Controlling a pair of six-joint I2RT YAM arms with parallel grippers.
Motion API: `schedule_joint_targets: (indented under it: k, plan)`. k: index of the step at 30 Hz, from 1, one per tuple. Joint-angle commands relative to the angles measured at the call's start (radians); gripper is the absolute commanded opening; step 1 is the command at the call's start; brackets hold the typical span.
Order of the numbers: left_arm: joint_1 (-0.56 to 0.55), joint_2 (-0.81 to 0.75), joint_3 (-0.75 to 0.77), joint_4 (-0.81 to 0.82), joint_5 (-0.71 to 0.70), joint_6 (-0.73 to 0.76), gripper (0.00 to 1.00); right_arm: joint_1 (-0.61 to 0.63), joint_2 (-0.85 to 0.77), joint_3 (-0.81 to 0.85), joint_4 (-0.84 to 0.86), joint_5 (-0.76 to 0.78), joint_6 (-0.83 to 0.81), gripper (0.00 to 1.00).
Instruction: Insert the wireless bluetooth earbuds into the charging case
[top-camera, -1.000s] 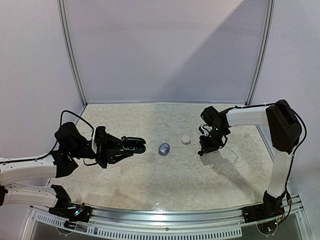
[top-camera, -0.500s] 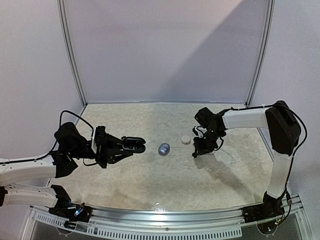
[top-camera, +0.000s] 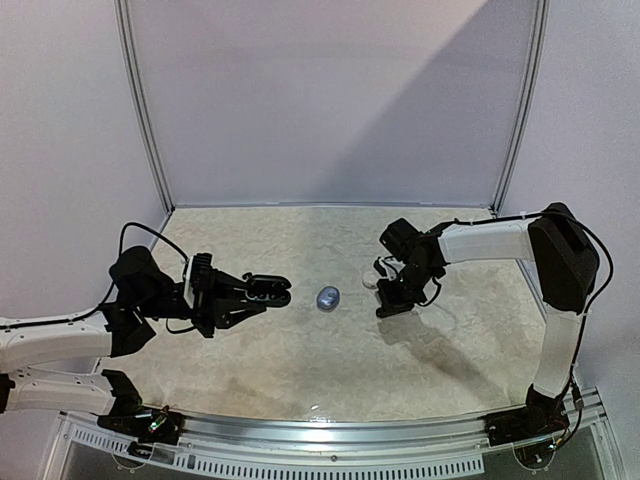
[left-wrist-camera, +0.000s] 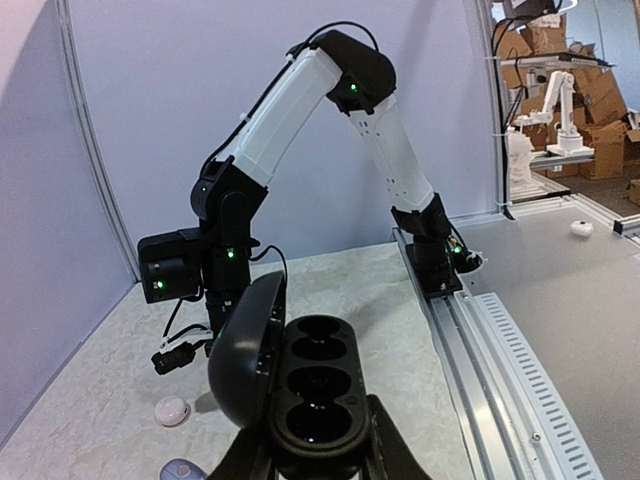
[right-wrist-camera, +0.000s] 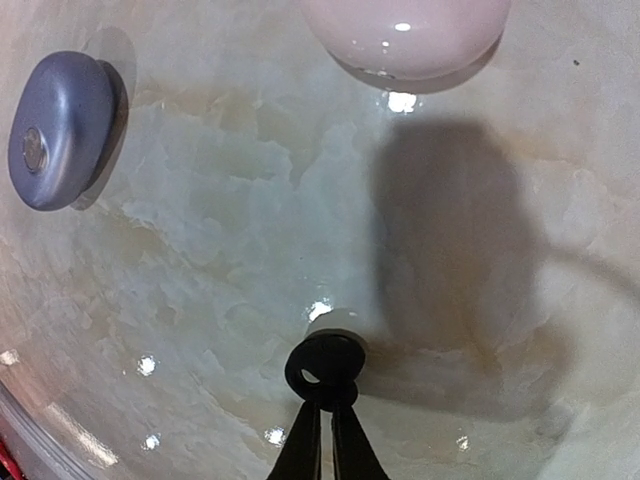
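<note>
My left gripper (top-camera: 258, 293) is shut on an open black charging case (top-camera: 270, 291). In the left wrist view the case (left-wrist-camera: 318, 385) shows its empty dark wells, with the lid (left-wrist-camera: 243, 345) hinged up on the left, between my fingers (left-wrist-camera: 392, 452). My right gripper (top-camera: 386, 304) is shut on a tiny black earbud (right-wrist-camera: 325, 369) with a pale tip, low over the table. A silvery-grey closed case lies between the two grippers. A white closed case lies just left of the right gripper. Both also show in the right wrist view, the grey one (right-wrist-camera: 60, 130) and the white one (right-wrist-camera: 405, 30).
The table top (top-camera: 330, 360) is pale and marbled, with metal frame posts (top-camera: 143, 110) at the back corners and a rail (top-camera: 330, 430) along the near edge. The right arm (left-wrist-camera: 300, 110) stands across from the case in the left wrist view.
My right gripper has moved left, toward the white closed case and the table's centre, with the black earbud in it. The left gripper and case have not moved.
</note>
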Motion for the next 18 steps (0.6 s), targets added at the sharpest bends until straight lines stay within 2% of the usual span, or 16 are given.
schedule_joint_targets:
  k: [1, 8, 18]
  plan:
    - [-0.014, -0.018, -0.011, -0.010, -0.006, -0.011, 0.00, 0.001, 0.015, 0.003, 0.004, 0.011, -0.005, 0.05]
    - [-0.015, -0.018, -0.013, -0.014, -0.007, -0.016, 0.00, 0.002, 0.034, 0.028, -0.033, 0.049, -0.025, 0.10]
    - [-0.015, -0.021, -0.014, -0.022, -0.009, -0.019, 0.00, 0.002, 0.065, 0.052, -0.070, 0.094, -0.041, 0.11]
